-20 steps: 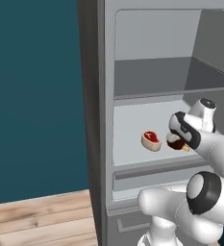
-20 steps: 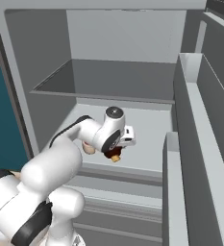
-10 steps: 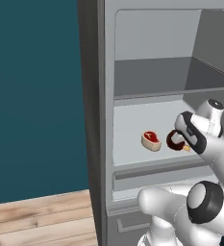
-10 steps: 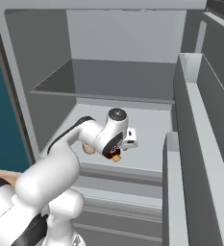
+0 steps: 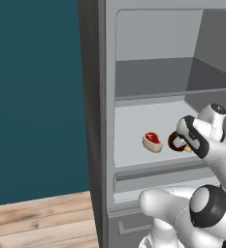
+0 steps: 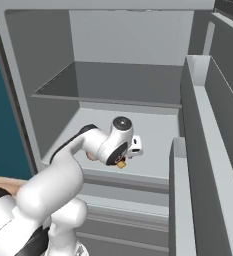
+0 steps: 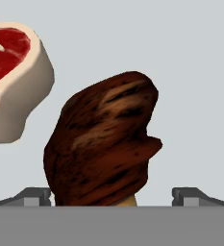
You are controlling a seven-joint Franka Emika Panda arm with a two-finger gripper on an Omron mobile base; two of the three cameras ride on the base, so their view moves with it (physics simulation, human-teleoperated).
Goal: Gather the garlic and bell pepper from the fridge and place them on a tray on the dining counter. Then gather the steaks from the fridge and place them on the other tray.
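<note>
White arm reaches forward from the base, elbow bent, wrist angled downward. Gripper point(image 7: 111, 194) jaws spread wide, nothing clamped between them; the two dark fingertips point(image 7: 34, 196) sit far apart at the lower edge of the hand view.

I see the fridge point(image 5: 92, 121) in matt brushed grey steel, the brown chicken drumstick point(image 7: 101, 144) rough and grainy, the raw steak point(image 7: 12, 77) smooth, the floor point(image 5: 37, 220) wooden.

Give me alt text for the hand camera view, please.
A dark brown chicken drumstick lies on the pale grey fridge shelf between the open gripper's fingertips. A raw red steak lies at the upper left.
</note>
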